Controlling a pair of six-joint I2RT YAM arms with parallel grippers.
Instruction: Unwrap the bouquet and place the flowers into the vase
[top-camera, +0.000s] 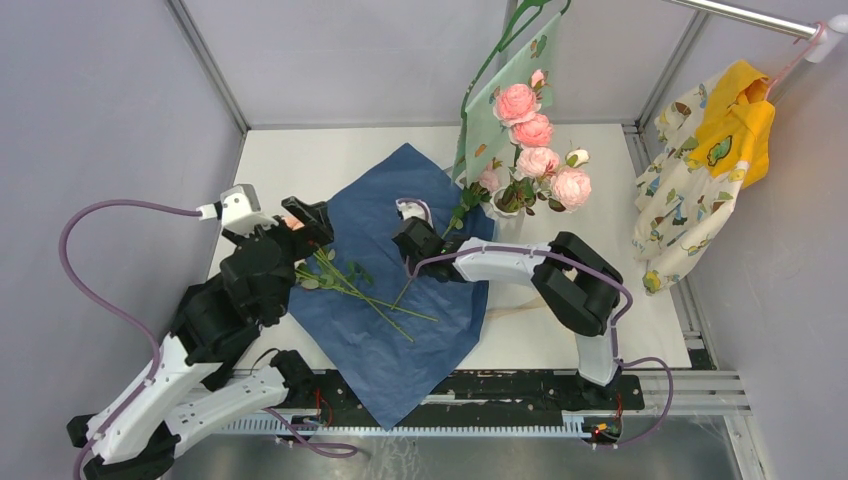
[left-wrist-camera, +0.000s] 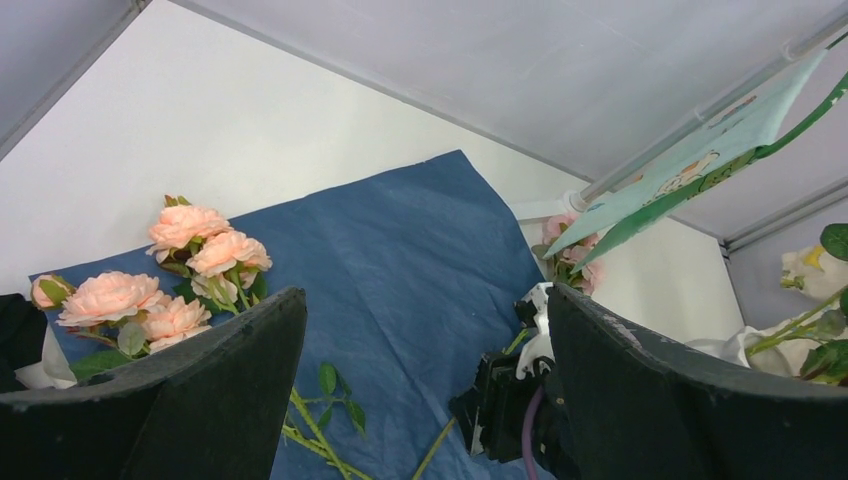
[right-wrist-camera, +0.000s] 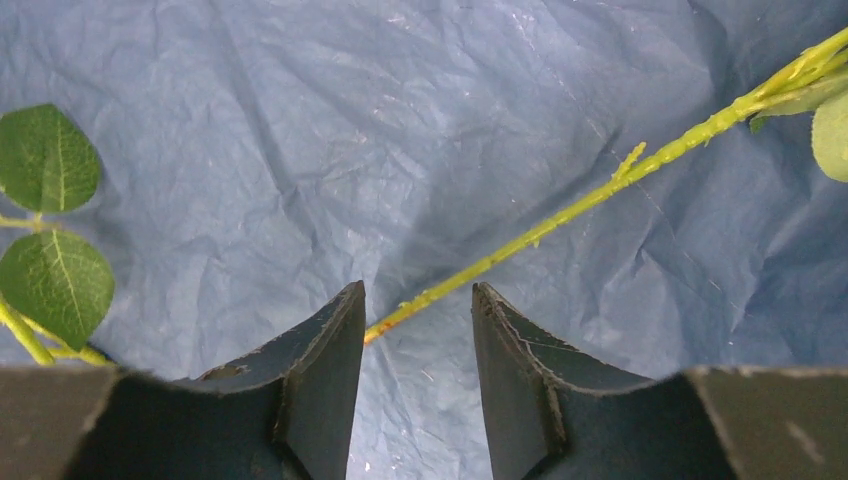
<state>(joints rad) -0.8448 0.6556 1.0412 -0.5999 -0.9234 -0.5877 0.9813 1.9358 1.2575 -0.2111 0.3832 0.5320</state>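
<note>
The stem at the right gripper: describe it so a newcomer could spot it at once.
On the navy paper spread mid-table, look beside the white vase. A single thin green stem slants from there, its bare end between the right gripper's open jaws. Unlike the leafy rose bunch by the left gripper, it runs alone.

Left arm (top-camera: 215, 310): base at near-left corner of worktop (top-camera: 300, 160), links folded at elbow, forearm reaching up toward left-centre. Left gripper (top-camera: 303, 216): raised off worktop, tilted forward, jaws spread wide; fingers (left-wrist-camera: 200, 400) far apart in wrist view, nothing between.

Right arm (top-camera: 500, 262): base at near edge, right of centre; elbow bent high, white forearm running level leftward to mid-worktop. Right gripper (top-camera: 408, 250): wrist pitched down, facing surface from close above. Fingers (right-wrist-camera: 310, 400) partly closed, narrow gap visible, pads not meeting.
</note>
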